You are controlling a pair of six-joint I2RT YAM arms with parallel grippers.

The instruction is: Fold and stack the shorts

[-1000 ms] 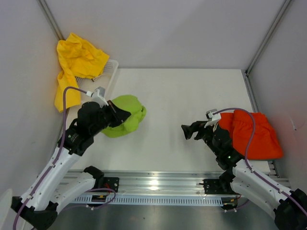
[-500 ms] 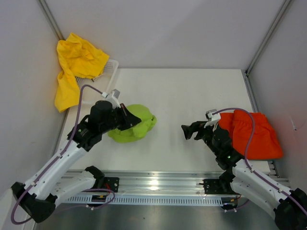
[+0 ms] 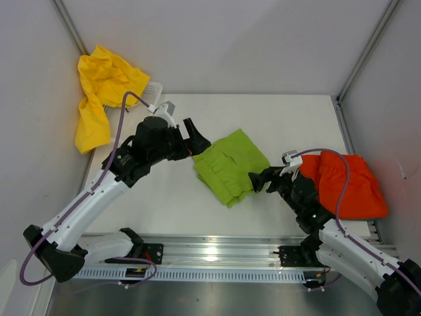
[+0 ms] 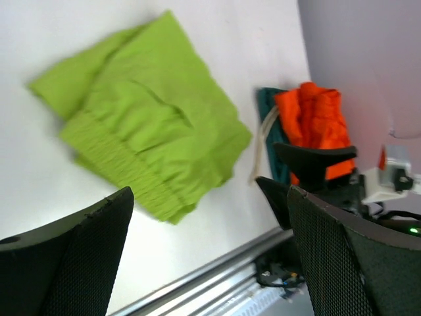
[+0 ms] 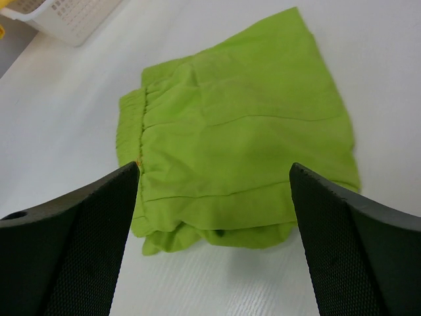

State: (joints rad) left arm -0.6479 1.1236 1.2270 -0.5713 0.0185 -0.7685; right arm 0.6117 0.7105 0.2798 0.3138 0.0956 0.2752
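lying rumpled on the tabletop [image 3: 289, 118] between the left claw [image 3: 197, 139] and right claw [image 3: 257, 180], both released and empty, the green shorts [image 3: 230, 166] could fold crooked if either pinches only one layer.

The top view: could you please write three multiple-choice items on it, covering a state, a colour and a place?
1. The left gripper is: A) shut on cloth B) open, holding nothing C) out of view.
2. The white basket is partly covered by something coloured: A) yellow B) black C) blue.
3. The lime green shorts lie: A) in that basket B) hanging from a finger C) spread on the table between the left and right gripper.
Answers: B, its fingers stand wide apart, empty; A, the yellow shorts cover its far end; C, they lie flat between the arms.
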